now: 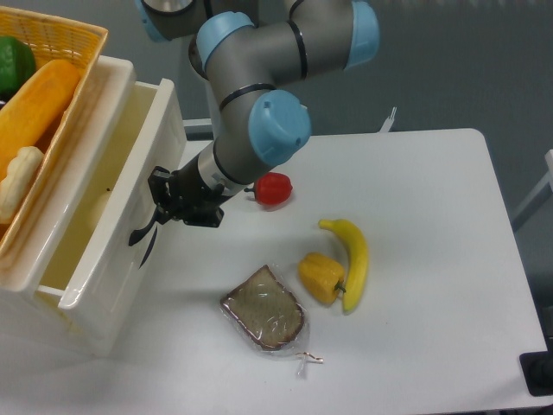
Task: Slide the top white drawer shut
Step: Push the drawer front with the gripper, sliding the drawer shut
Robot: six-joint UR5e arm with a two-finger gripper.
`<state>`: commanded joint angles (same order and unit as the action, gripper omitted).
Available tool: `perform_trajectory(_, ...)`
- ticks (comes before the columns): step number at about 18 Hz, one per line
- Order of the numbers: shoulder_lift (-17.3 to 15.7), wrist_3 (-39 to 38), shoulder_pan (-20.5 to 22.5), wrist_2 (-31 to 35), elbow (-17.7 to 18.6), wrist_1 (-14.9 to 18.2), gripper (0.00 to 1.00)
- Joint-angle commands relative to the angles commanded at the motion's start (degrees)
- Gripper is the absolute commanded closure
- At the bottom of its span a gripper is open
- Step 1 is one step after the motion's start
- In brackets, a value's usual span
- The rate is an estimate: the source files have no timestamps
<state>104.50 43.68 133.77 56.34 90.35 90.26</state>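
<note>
At the far left a wicker basket sits on top of the cabinet, holding a green item, an orange-yellow one and a pale one. Just below it the top white drawer sticks out only partly from the cabinet, its inside showing as a narrow strip. Its curved black handle stands on the front face.

The tool is pressed against the drawer front right at the handle, its dark body reaching in from the right. Its fingers are closed, and they merge with the black handle. The grey arm with blue joints bends up and back from it.

On the white counter, a red pepper lies just right of the arm's wrist. Nearer the front edge is a wrapped slice of bread. To its right a yellow pepper touches a banana.
</note>
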Motion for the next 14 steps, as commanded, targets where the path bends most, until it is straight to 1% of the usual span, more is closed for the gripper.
perform_trajectory(3, 0.0, -0.1, -1.0, 0.0, 0.0, -0.1, 1.00)
perform_trajectory(8, -0.1, -0.2, -1.1, 0.0, 0.1, 0.0, 1.00)
perform_trajectory(11, -0.1, -0.6, -2.3, 0.2, 0.0, -0.3, 0.99)
perform_trajectory(14, 0.0, -0.7, -2.5, 0.7, 0.0, -0.4, 0.99)
